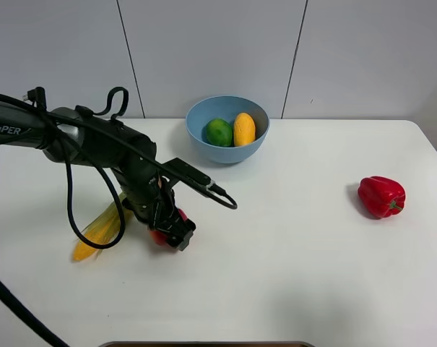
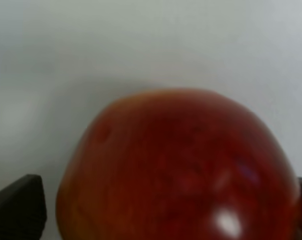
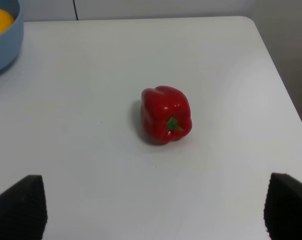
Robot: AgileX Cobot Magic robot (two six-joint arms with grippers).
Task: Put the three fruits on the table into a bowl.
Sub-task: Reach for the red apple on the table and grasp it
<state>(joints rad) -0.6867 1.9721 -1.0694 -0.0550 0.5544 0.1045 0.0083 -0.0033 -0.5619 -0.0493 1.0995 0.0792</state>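
A green lime (image 1: 219,132) and a yellow-orange mango (image 1: 244,129) lie in the light-blue bowl (image 1: 229,153) at the back of the white table (image 1: 297,260). The round red fruit (image 1: 159,236) rests on the table left of centre. My left gripper (image 1: 171,231) is lowered over it, open, with a finger on each side. In the left wrist view the red fruit (image 2: 180,170) fills the space between the dark fingertips (image 2: 18,207), with a thin gap showing on one side. My right gripper (image 3: 155,210) stands open over bare table, short of the bell pepper.
A corn cob (image 1: 95,231) in a pale yellow husk lies just left of the left gripper. A red bell pepper (image 1: 381,196) sits near the right edge, also in the right wrist view as the pepper (image 3: 165,115). The bowl's edge (image 3: 3,47) shows there too.
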